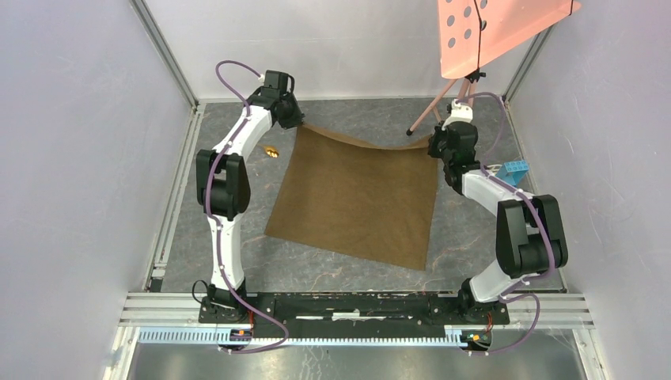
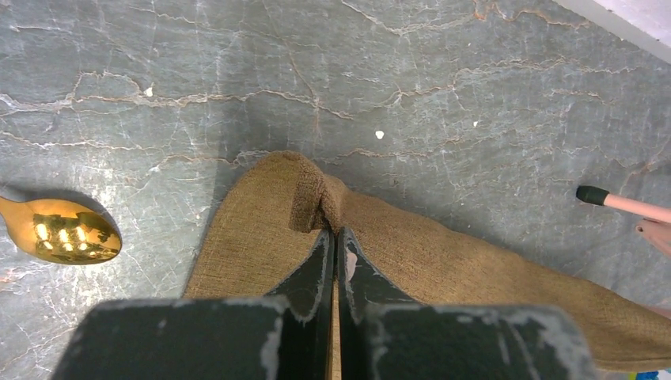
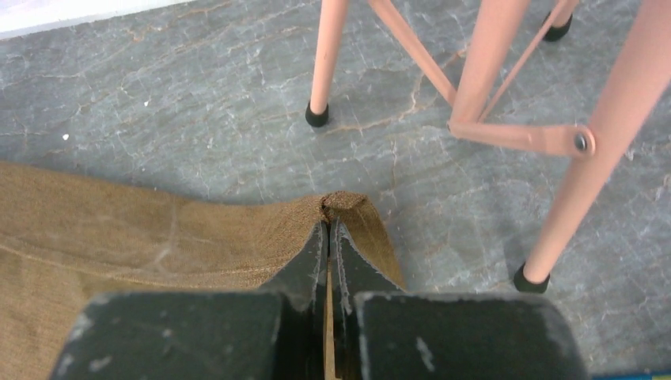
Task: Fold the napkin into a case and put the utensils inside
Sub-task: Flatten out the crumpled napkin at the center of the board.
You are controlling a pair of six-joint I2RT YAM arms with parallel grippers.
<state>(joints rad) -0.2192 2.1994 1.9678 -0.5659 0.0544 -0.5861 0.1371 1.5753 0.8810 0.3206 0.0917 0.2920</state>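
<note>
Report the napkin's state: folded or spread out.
Spread: the napkin lies as one open square, its far corners pinched by the left gripper and right gripper.

Grey marbled table [image 1: 237,269]. Pink tripod stand [image 1: 434,107] at 1 o'clock with black rubber feet [image 3: 316,116] and a perforated pink panel [image 1: 494,28] tilted on top. Blue toy block [image 1: 514,170] at 3 o'clock, near the wall. Aluminium rail [image 1: 158,305] along 6 o'clock.

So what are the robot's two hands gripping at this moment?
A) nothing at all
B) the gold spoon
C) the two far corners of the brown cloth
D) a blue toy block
C: the left hand and the right hand are each pinched shut on a far corner of the napkin, while the gold spoon lies apart, untouched.
</note>
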